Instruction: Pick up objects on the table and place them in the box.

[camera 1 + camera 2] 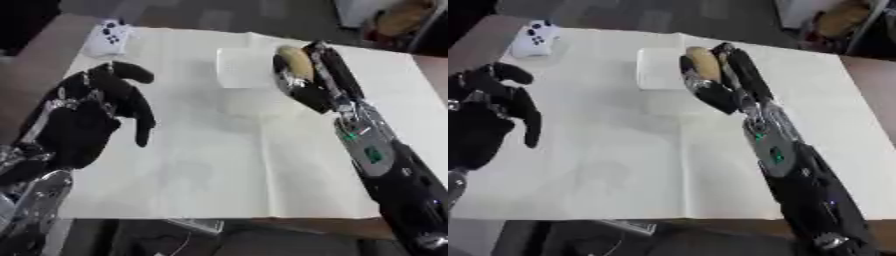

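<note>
Carrying is the step: the right hand (306, 80), curled round a tan potato-like lump (296, 62), hangs beside the white box (234, 70), needing release above it; left hand (92, 112) idles half-open.

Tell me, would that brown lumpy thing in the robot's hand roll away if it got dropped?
Probably a bit. The brown thing looks rounded and oval, so it may wobble or roll a short way, not far. It seems light, since the right hand carries it beside the white box with curled fingers. Hard or squashy: can't tell.

my table (262, 165): cream cloth cover | white box (241, 67) far centre | white controller (111, 36) far-left corner
</note>
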`<state>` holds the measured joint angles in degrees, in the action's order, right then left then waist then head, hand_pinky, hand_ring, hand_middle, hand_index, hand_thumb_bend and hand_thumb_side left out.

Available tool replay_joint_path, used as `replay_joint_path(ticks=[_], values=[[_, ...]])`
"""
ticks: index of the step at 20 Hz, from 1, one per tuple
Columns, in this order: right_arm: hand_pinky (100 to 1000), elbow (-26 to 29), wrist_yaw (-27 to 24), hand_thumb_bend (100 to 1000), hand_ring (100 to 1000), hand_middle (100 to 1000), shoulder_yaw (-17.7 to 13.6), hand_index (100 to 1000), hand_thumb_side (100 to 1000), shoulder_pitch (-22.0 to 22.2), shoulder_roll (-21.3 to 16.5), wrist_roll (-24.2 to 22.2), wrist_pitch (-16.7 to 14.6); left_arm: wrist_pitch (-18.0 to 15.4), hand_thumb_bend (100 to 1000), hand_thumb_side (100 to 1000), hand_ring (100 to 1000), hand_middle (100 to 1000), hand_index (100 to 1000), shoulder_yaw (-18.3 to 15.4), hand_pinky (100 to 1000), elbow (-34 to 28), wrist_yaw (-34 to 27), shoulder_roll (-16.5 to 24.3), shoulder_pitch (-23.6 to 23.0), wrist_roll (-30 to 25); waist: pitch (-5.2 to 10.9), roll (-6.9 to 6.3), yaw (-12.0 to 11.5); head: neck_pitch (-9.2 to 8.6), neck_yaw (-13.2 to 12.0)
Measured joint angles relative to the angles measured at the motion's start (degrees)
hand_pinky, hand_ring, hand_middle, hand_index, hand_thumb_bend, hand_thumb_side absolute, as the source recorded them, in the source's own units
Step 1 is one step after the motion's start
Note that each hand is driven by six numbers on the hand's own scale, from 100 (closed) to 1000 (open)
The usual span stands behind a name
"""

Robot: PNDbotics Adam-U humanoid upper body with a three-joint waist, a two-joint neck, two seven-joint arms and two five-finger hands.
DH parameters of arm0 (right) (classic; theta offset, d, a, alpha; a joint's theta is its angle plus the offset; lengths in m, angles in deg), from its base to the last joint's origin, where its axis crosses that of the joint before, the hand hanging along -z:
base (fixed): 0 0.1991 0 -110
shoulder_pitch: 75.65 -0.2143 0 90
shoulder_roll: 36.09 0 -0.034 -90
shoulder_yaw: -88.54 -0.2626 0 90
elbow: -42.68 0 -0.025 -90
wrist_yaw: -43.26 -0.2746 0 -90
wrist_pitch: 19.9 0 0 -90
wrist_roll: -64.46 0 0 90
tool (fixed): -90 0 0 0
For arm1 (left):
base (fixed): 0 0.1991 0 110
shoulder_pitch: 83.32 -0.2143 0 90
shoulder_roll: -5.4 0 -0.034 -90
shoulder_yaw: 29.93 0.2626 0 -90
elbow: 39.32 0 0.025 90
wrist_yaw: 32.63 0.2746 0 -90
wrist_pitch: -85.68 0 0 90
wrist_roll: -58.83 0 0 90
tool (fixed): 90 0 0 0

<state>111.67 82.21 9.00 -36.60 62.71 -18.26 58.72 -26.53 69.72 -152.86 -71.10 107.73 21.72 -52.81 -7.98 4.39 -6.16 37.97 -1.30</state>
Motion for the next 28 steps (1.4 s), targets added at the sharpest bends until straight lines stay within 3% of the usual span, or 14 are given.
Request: replay_joint_path(ticks=[3,7,11,17,28], values=[[100,-3.26,-3.71,217,100,100,-0.41,276,897,-2.67,-1.09,-0.94,-1.41,-0.22,548,829,558,767,758,-0.01,324,0.00,-0.41,0.00,0.59,0.27,-0.35,0.37,-0.19,-0.50,-1.13],[100,-9.29,-12.94,215,100,100,-0.81,281,907,-6.71,-3.03,-6.59,-4.33,-0.37,557,824,558,768,758,-0.02,325,0.00,-1.17,0.01,1.06,1.03,-0.65,0.77,-0.36,-1.02,-2.77],[100,-13.46,-17.40,216,100,100,-1.07,290,924,-9.87,-5.35,-11.52,-7.05,-0.26,573,811,558,767,758,-0.11,327,0.00,-1.46,0.02,1.53,2.19,-0.80,1.07,-0.80,-1.03,-3.63],[100,-19.08,-15.92,217,100,100,-2.29,297,939,-14.41,-8.07,-14.02,-10.40,0.26,592,804,558,768,757,-0.38,328,0.00,-2.16,-0.01,3.62,4.64,-1.74,1.21,-1.93,-1.18,-3.81],[100,-27.25,-9.41,214,100,100,-5.70,301,962,-15.75,-8.96,-10.59,-13.74,1.49,647,782,558,766,757,-0.54,334,0.00,-4.20,-1.21,7.59,6.43,-3.41,1.99,-4.35,-3.30,-3.66]])
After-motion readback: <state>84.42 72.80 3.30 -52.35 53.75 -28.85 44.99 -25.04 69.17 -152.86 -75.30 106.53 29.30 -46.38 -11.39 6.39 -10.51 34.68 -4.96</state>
